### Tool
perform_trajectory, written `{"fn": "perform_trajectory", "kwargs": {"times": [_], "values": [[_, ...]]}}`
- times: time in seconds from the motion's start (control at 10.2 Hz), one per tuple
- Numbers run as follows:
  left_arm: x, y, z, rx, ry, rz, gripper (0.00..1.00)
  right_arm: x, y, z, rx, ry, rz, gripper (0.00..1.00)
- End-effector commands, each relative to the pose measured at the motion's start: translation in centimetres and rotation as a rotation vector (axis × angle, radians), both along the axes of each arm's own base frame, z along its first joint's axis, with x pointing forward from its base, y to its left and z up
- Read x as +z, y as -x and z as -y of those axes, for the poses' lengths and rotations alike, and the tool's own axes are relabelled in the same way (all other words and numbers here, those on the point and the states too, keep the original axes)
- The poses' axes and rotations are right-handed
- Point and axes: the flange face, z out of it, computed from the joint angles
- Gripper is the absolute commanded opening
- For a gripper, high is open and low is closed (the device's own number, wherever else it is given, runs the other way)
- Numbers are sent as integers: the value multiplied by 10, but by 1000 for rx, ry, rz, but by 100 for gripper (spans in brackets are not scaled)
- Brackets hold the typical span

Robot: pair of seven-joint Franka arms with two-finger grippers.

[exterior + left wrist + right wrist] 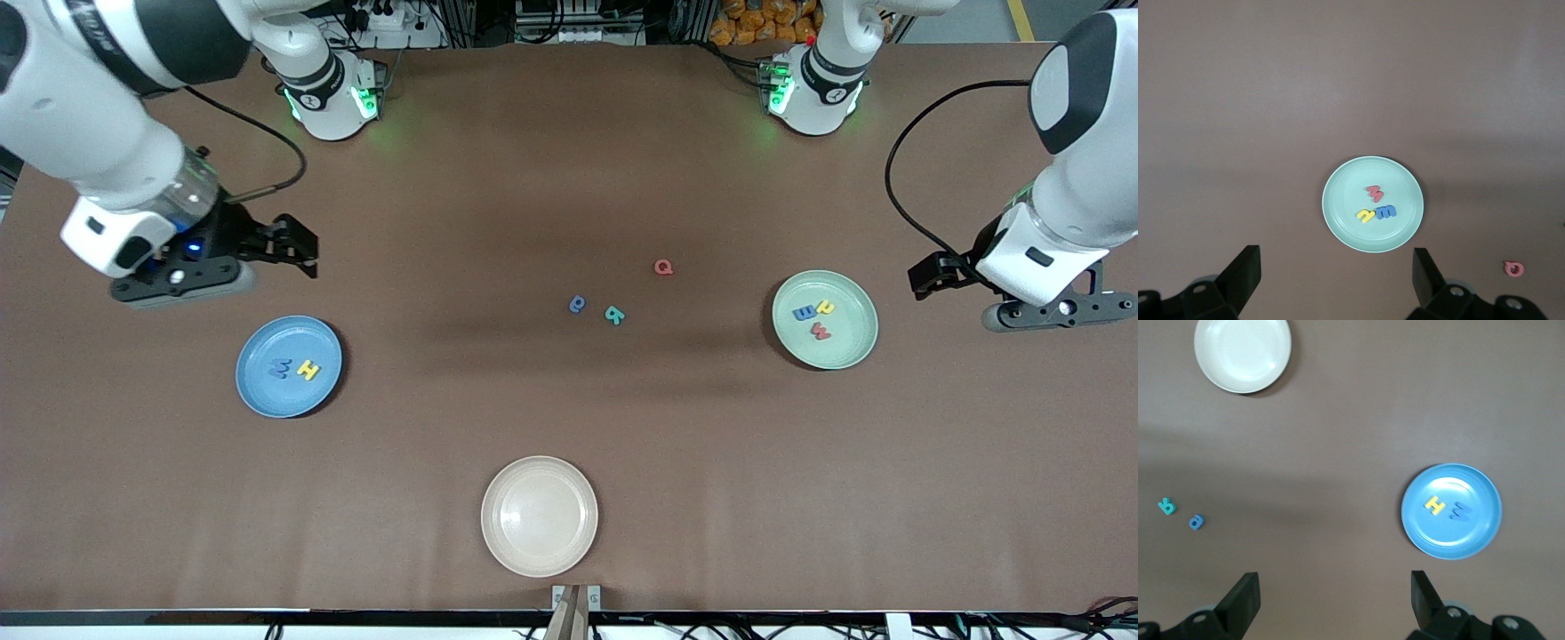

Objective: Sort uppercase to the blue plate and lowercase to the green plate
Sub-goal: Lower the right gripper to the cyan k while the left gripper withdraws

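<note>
blue plate: W, H sorted | green plate: three lowercase | bench: Q, teal letter, blue letter unsorted | left claw, right claw: wide, empty, over bench

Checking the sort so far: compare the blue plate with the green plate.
The blue plate holds two letters, a blue W and yellow H; the green plate holds three. The blue plate lies toward the right arm's end, the green toward the left arm's. Both are round and rimmed.
</note>
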Motion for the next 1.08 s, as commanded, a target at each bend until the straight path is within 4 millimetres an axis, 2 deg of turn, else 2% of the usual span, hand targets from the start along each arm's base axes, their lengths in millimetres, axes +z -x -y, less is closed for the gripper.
{"fn": "perform_trajectory", "kwargs": {"times": [0.0,0.1,0.49,0.69,0.78,0.88,0.98], "values": [[1,3,4,-10,67,-17,100,-26,-9,-61,66,-24,-24,100],[-2,3,4,-10,66,-22,100,-39,-4,-105,130,-18,-33,100],[-6,4,4,-11,64,-32,100,-106,14,-212,263,-28,-42,99],[-10,5,4,-10,64,-41,100,-131,17,-246,264,-44,-13,99],[-11,7,4,-10,65,-45,100,-136,16,-256,274,-46,-7,99],[-12,9,4,-11,67,-45,100,-143,19,-268,290,-48,-7,97],[-14,9,4,-11,69,-47,100,-156,20,-289,306,-71,17,94]]}}
